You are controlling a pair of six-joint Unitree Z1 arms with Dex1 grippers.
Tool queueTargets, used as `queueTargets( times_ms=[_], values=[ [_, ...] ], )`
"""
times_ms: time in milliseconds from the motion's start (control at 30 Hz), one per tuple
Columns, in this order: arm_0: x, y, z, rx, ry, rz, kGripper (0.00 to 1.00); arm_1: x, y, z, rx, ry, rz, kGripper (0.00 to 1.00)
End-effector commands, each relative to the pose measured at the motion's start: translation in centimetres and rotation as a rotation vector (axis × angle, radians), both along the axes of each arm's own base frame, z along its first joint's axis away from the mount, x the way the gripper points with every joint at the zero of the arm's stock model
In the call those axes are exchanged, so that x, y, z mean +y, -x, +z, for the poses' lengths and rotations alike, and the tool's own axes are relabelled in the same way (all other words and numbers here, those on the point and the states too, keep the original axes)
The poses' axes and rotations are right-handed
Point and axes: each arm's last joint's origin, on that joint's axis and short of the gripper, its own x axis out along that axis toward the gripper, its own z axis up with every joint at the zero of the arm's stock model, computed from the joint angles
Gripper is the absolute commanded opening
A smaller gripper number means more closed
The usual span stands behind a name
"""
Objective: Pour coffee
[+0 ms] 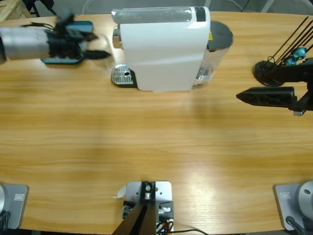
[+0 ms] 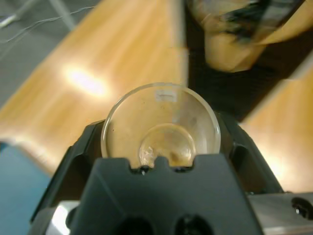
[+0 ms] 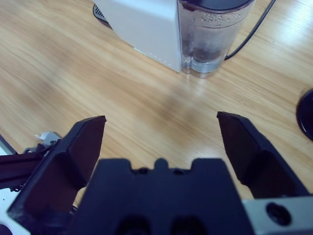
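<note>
Coffee not yet poured. Left gripper is closed around a clear glass, held off the table left of the white coffee machine, near its drip tray. The glass looks empty, though blur hides detail. Right gripper hangs wide open, holding nothing, right of the machine.

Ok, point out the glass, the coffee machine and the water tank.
glass (image 2: 161,122): left wrist view, inner wall, held between the jaws.
coffee machine (image 1: 161,54): high view, white top of the body.
water tank (image 3: 212,36): right wrist view, clear side wall.
</note>
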Motion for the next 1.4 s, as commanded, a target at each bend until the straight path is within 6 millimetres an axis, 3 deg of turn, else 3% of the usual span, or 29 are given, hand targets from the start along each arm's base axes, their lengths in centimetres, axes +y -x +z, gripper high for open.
queueTargets(
  times_ms=[33,200,367,567,1400],
  values=[
    [6.1,-5.4,1.3,-0.060,0.031,0.475,0.000,-0.1,0.5,-0.7,0.023,-0.004,0.017,1.000],
    [7.9,-9.6,-0.1,-0.060,0.065,0.621,0.000,-0.1,0.5,-1.4,0.038,0.003,0.015,1.000],
    [8.1,-11.5,-2.2,-0.035,0.046,0.667,0.000,0.2,0.2,-1.5,0.043,0.008,0.014,1.000],
    [8.4,-11.5,-3.6,-0.007,-0.001,0.741,0.000,0.4,-0.1,-1.8,0.051,0.016,0.013,1.000],
    [8.2,-13.3,-3.9,0.223,-0.160,0.769,0.000,0.8,-0.6,-2.0,0.052,0.020,0.013,1.000]
  ],
)
